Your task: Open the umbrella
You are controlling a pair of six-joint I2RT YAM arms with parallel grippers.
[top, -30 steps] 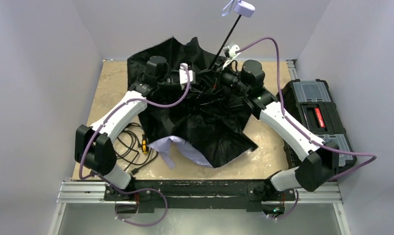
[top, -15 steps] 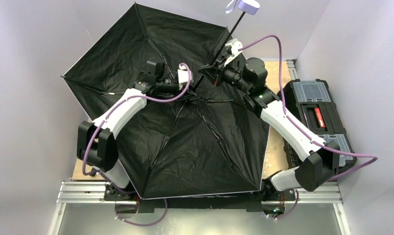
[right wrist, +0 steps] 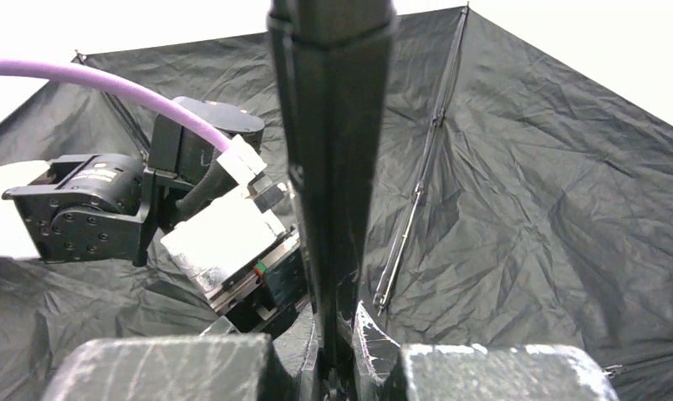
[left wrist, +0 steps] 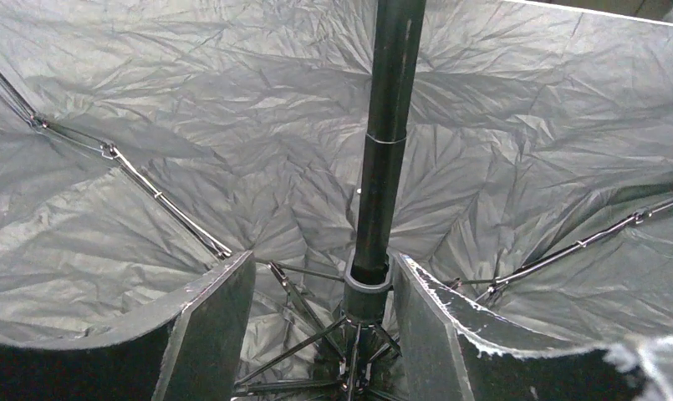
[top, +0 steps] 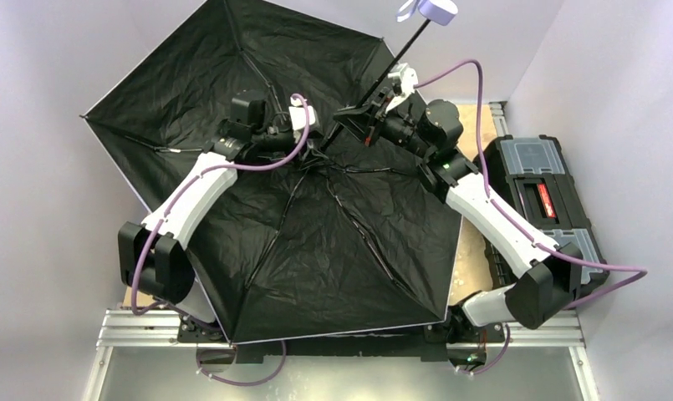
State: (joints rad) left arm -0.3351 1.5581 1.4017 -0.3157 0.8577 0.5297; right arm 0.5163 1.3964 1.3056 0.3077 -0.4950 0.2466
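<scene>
Tabletop (top: 469, 280) beneath spread umbrella (top: 316, 251); toolbox (top: 542, 194) alongside.

Tan counter (top: 468, 263), only a right-hand strip visible, open umbrella (top: 333, 251) spread over the rest, black toolbox (top: 543, 196) just beside its right edge

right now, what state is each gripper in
left gripper: open, one finger on each side of the shaft
right gripper: shut on the shaft
</scene>
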